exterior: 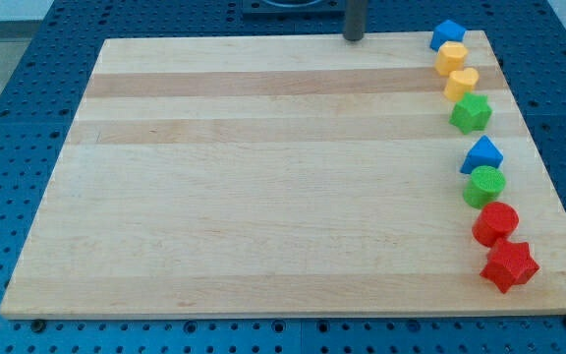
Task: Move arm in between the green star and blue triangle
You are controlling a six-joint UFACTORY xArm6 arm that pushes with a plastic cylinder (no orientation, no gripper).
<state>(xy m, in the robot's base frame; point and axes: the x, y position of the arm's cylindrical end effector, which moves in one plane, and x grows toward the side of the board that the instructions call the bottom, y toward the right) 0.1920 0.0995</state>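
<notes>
My tip point(354, 38) rests at the top edge of the wooden surface point(263, 197), a little right of the middle of that edge. I carry no gripper, only the dark rod, so there is no opening or closing to tell of; the tip touches no block.

All the blocks stand in a column down the view's right side, well to the right of my tip. Nearest in height is the blue block point(447, 34), level with the tip, its shape hard to make out. Just below it sit two yellow blocks, the upper yellow point(451, 57) and the lower yellow point(462, 83), touching one another.

The green star point(471, 113) lies right of my tip and lower, just beneath the lower yellow. Below it, with a small gap of bare wood between them, is the blue triangle point(481, 154), farther down and right of the tip. My tip is well apart from that gap.

Under the blue triangle, touching it, is a green round block point(484, 186), then a red round block point(495, 223), and lowest, farthest from my tip, a red star point(509, 265) near the lower right corner.
</notes>
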